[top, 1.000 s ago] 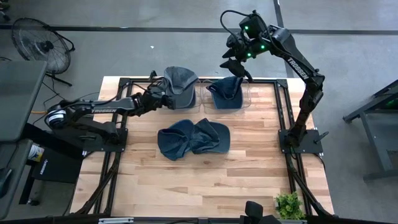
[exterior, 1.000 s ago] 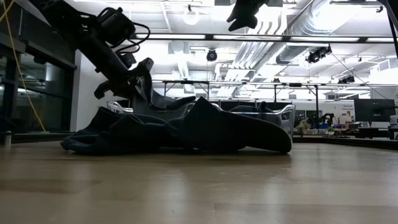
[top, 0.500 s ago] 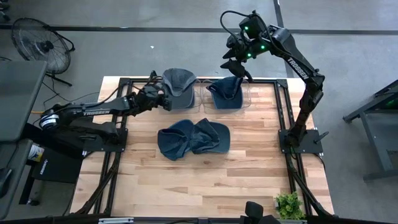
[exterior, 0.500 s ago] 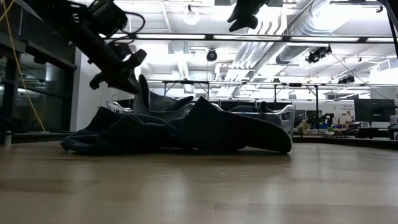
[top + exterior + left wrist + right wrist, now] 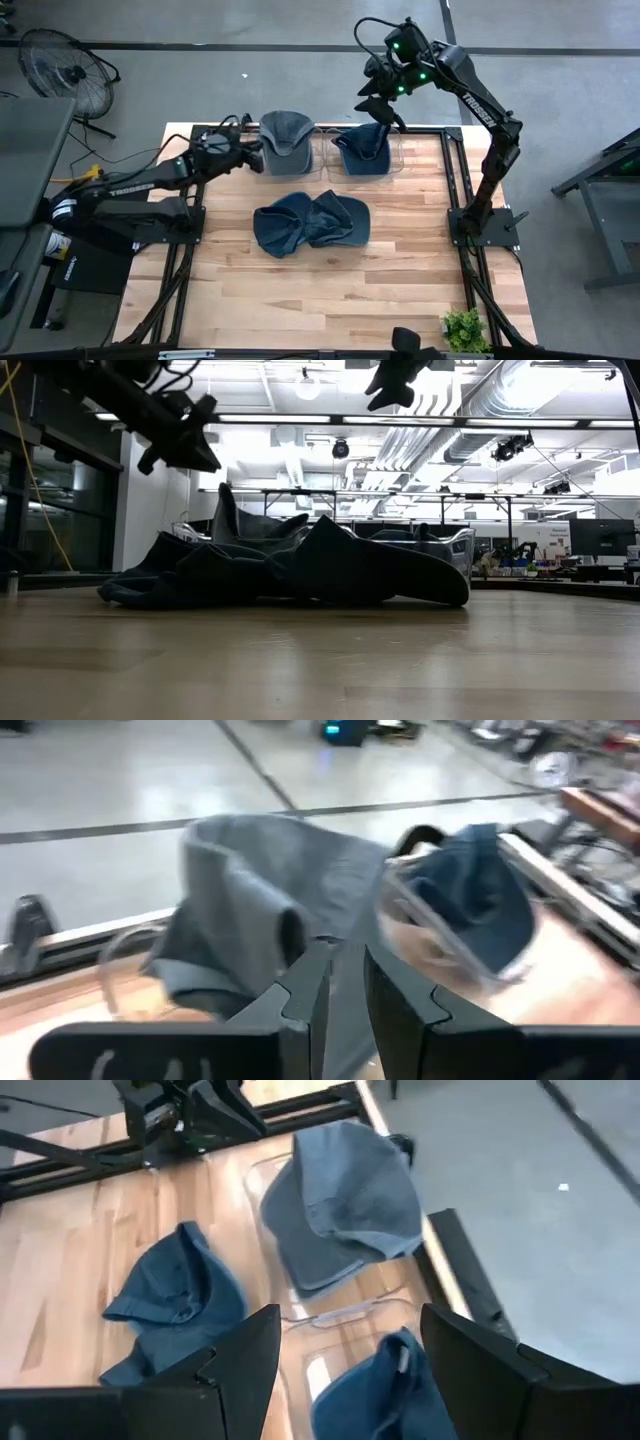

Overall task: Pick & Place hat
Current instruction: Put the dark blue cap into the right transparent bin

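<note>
Hovering beside grey hat in bin, left pincer nearly closed, empty. Right pincer open, raised. Risk: hat slumps over bin edge.

The wooden table carries it all, pale planks framed by black rails. Mid-table, two dark blue hats lie slumped against each other, flat on the boards. Along the far edge sit two clear bins side by side: the left bin holds a grey hat, the right one a blue hat.
</note>
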Robot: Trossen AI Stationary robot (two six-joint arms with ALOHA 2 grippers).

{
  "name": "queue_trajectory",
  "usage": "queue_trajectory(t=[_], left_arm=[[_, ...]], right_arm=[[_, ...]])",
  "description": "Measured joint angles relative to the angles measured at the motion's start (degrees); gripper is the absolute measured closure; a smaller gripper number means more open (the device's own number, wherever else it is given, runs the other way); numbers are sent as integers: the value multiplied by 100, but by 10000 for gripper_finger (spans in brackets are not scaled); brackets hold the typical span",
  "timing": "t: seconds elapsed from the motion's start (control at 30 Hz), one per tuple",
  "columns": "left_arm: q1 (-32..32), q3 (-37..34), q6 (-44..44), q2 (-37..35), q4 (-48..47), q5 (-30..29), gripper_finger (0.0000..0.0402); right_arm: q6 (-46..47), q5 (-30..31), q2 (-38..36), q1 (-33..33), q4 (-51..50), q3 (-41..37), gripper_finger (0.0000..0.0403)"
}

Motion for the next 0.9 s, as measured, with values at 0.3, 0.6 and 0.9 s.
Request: queue_trajectory(t=[0.3,0.6,0.9], left_arm=[[-2,0,144,-255,-38,1459,337],[-562,0,102,-255,-28,1803,337],[-2072,-7,-309,-130,-102,900,337]], right_arm=[[-168,-86,2,575,230,-1073,167],[7,489,-3,1515,729,-2386,167],[97,1121,-317,2344,888,-3548,167]])
